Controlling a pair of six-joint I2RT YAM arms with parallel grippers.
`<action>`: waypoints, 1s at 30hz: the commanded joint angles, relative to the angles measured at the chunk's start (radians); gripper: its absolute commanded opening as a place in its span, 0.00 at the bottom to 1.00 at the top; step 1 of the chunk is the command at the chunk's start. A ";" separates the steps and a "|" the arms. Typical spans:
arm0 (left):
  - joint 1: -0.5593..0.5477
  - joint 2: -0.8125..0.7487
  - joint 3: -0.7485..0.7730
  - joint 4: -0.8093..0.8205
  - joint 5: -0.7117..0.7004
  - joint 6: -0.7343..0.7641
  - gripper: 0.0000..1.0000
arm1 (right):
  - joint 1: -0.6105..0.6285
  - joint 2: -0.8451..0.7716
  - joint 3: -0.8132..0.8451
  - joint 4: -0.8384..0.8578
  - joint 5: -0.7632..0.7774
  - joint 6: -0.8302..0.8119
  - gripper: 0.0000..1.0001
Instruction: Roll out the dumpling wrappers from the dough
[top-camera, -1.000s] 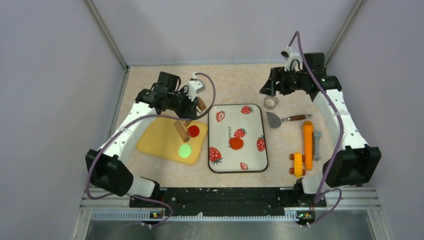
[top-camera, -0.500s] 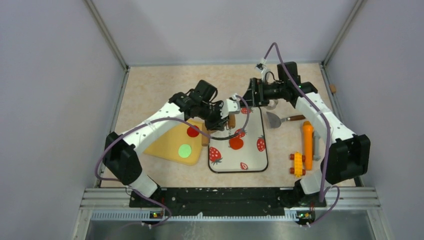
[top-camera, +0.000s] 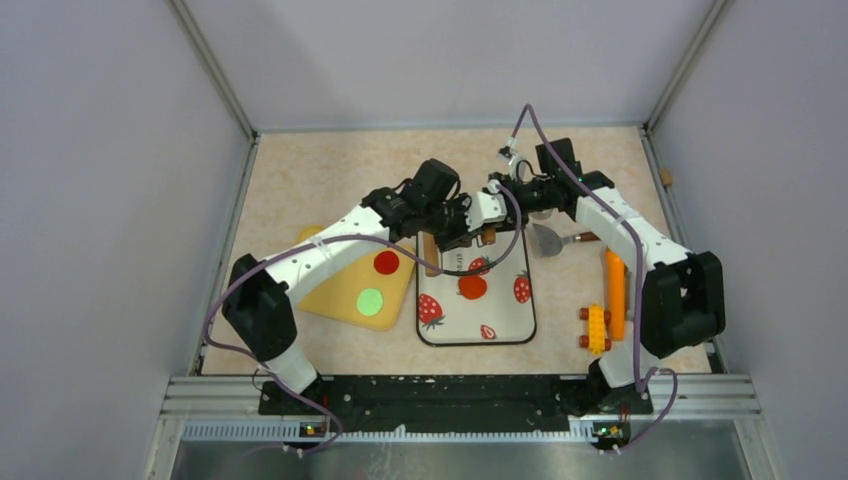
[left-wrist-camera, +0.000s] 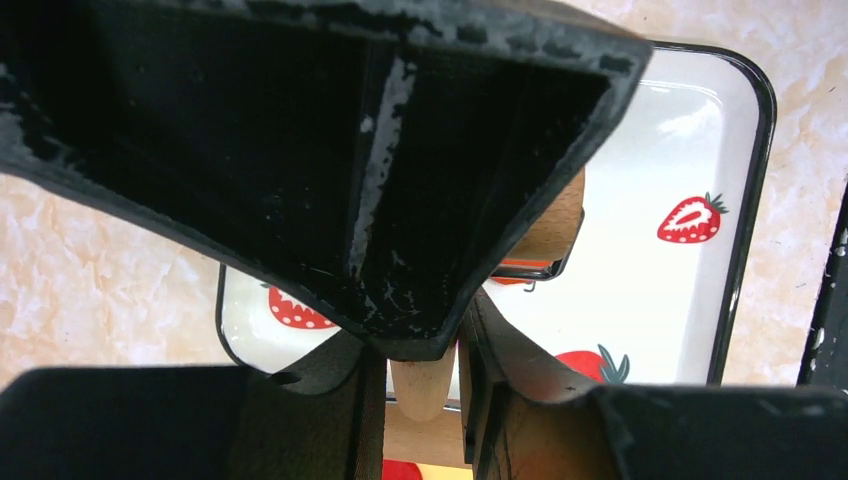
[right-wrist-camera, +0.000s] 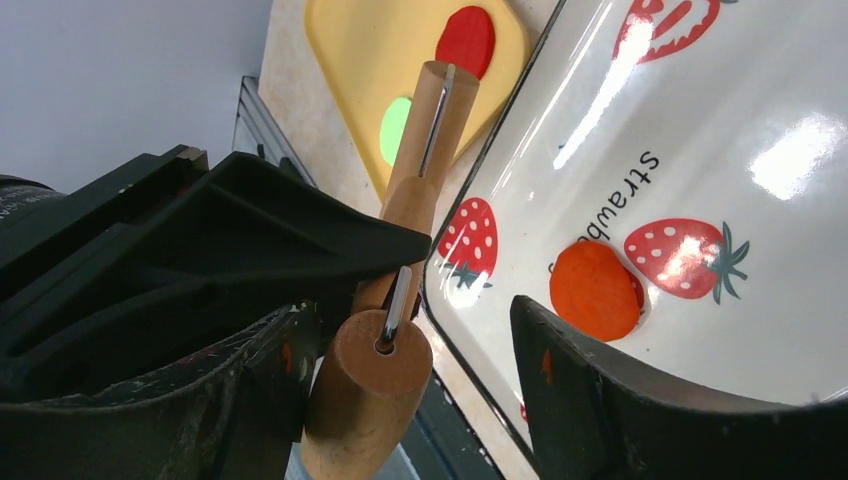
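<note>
The dough (top-camera: 472, 287) is an orange-red lump in the middle of the strawberry tray (top-camera: 527, 318); it also shows in the right wrist view (right-wrist-camera: 595, 290). A red wrapper (top-camera: 386, 262) and a green one (top-camera: 371, 301) lie on the yellow board (top-camera: 330, 285). My left gripper (top-camera: 455, 228) hovers over the tray's far end, shut on the handle (left-wrist-camera: 422, 385) of a wooden rolling pin (right-wrist-camera: 430, 120). My right gripper (right-wrist-camera: 420, 400) is open, and the pin's small roller (right-wrist-camera: 365, 390) sits between its fingers, close against the left finger (right-wrist-camera: 250, 400).
A metal scraper (top-camera: 548, 240) with a wooden handle lies right of the tray. An orange tool (top-camera: 615, 290), a grey piece (top-camera: 633, 276) and a yellow toy block (top-camera: 596, 328) sit further right. Both arms meet above the tray's far edge.
My left arm carried the rolling pin from the yellow board rightward over the tray's far end. My right arm swung left to meet it and now straddles the pin's small roller.
</note>
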 joint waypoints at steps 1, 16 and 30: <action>-0.007 0.004 0.057 0.118 0.003 -0.036 0.00 | 0.009 0.020 -0.006 0.046 -0.001 0.010 0.69; -0.016 0.057 0.097 0.154 -0.088 -0.101 0.26 | -0.024 0.018 -0.027 0.036 -0.055 -0.002 0.00; 0.112 -0.091 -0.122 0.241 0.340 0.027 0.69 | -0.192 -0.201 -0.198 0.127 -0.255 0.046 0.00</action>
